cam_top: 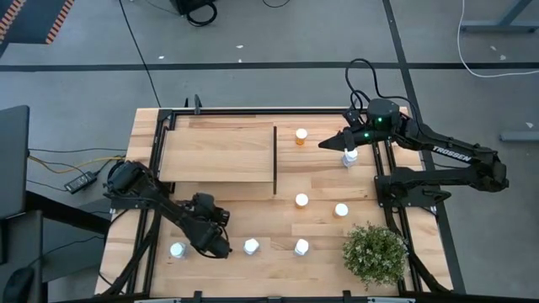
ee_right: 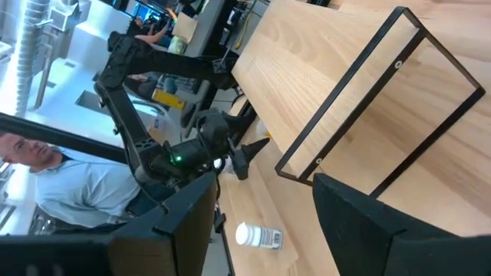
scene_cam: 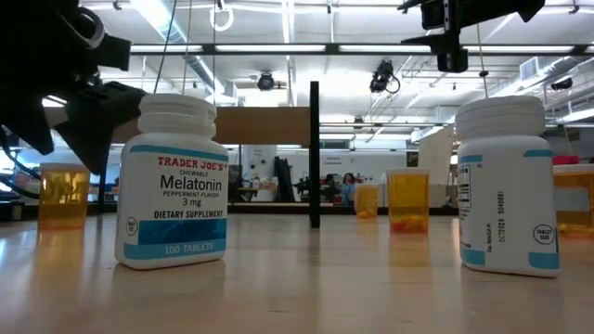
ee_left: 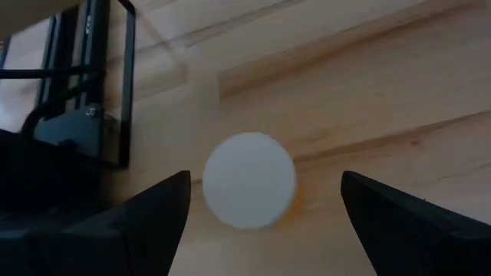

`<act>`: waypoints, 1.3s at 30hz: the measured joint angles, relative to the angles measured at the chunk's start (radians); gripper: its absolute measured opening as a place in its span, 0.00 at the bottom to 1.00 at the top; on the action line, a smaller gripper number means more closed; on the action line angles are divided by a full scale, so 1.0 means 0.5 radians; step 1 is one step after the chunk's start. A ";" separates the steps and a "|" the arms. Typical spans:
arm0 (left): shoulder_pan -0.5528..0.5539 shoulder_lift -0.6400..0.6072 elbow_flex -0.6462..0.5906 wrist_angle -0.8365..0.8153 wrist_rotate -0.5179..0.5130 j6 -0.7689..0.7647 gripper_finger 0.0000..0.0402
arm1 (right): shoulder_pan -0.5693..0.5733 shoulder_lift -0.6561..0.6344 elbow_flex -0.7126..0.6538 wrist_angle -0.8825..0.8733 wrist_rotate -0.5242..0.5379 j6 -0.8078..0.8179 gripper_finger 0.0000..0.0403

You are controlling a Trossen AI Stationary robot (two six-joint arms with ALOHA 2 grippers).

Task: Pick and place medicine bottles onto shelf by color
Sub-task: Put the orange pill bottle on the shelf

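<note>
High view: the shelf carries no medicine bottles; all stand scattered on the tabletop, so sorting seems barely begun. Right gripper hangs over one bottle, grip unclear. Left wrist view: left gripper spread wide, straddling an orange-bodied bottle without touching.

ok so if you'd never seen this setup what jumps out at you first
Probably the melatonin bottle looming large in the low view, with a second white bottle to its right. From above, the bushy green plant at the table's near right corner catches the eye. The left gripper hovers with its fingers spread wide around a white bottle cap.
</note>
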 joint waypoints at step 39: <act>0.082 0.000 -0.110 0.157 -0.160 -0.035 0.73 | 0.000 0.001 0.000 -0.001 0.008 -0.066 0.56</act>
